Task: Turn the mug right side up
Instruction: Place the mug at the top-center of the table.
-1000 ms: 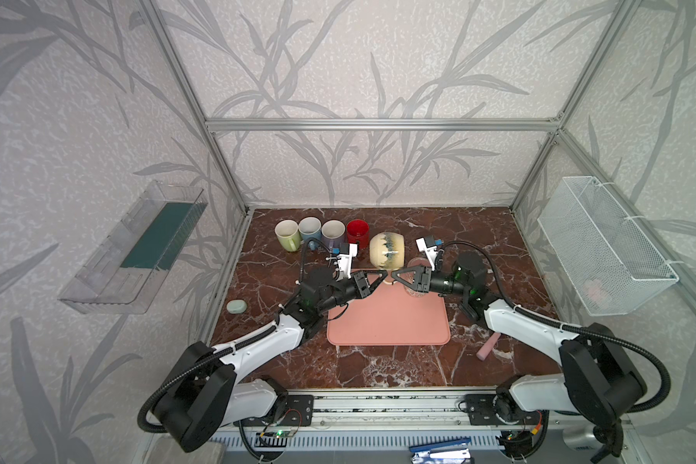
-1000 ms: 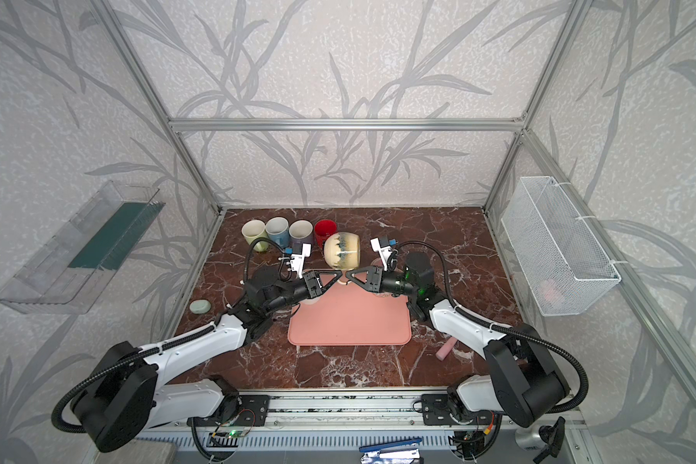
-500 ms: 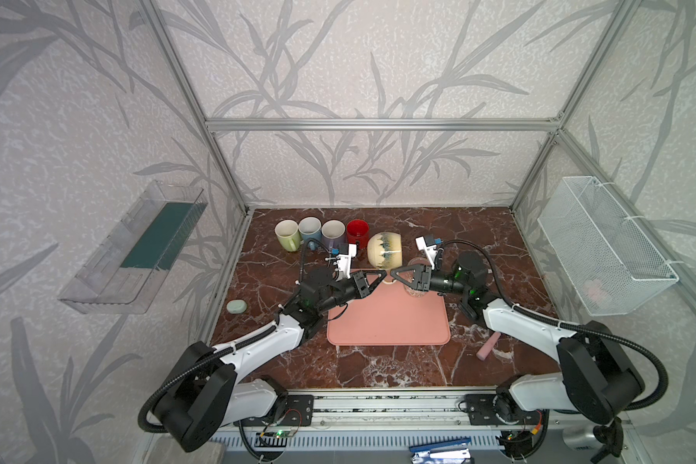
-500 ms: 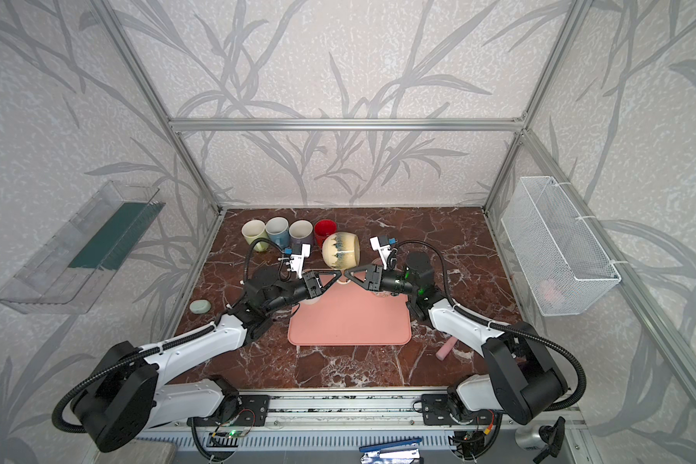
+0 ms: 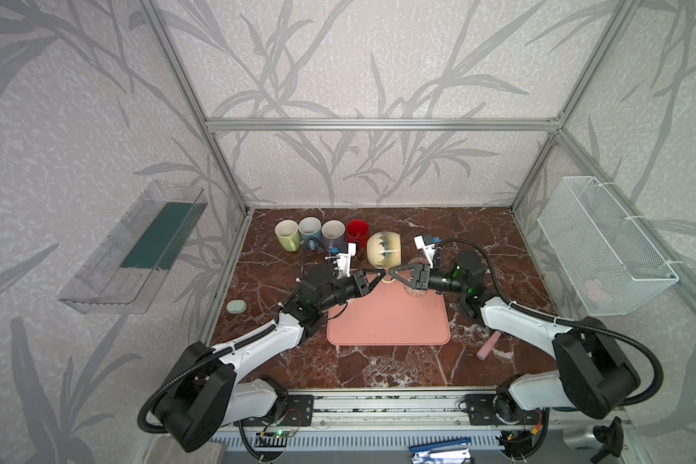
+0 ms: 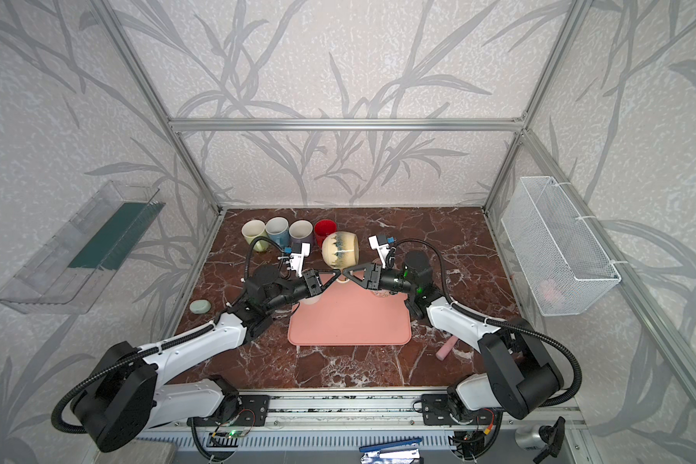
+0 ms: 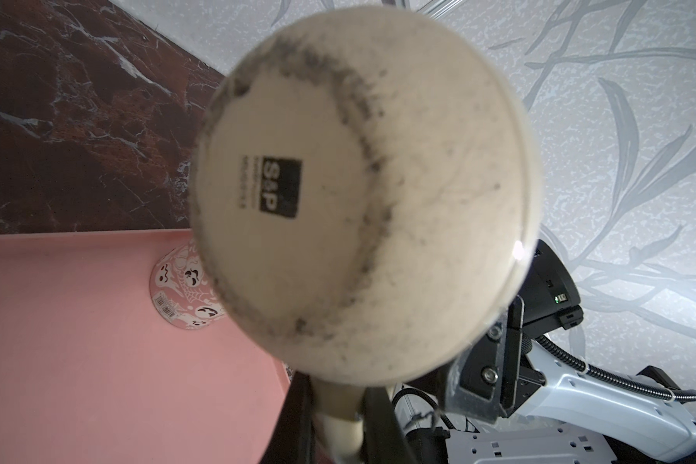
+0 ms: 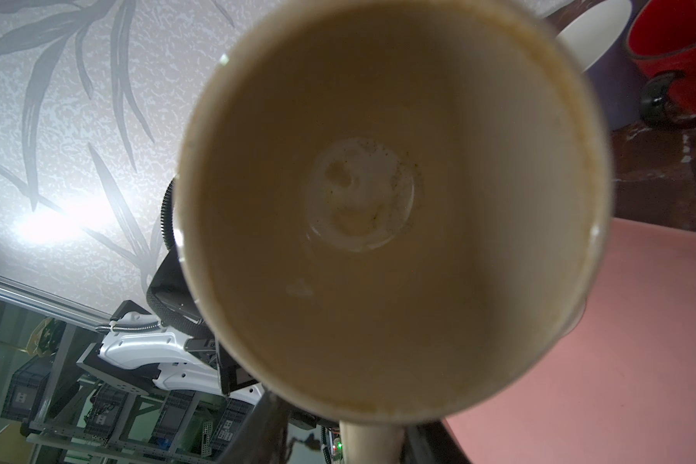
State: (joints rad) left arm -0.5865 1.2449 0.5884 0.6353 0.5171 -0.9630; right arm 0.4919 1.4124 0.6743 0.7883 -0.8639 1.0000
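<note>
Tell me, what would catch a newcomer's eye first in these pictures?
A cream mug hangs on its side in mid-air above the back edge of the pink mat. The left gripper and right gripper meet nose to nose at its handle, with the left one clamped on it. Behind it to the left, four upright mugs line the back of the marble table.
</note>
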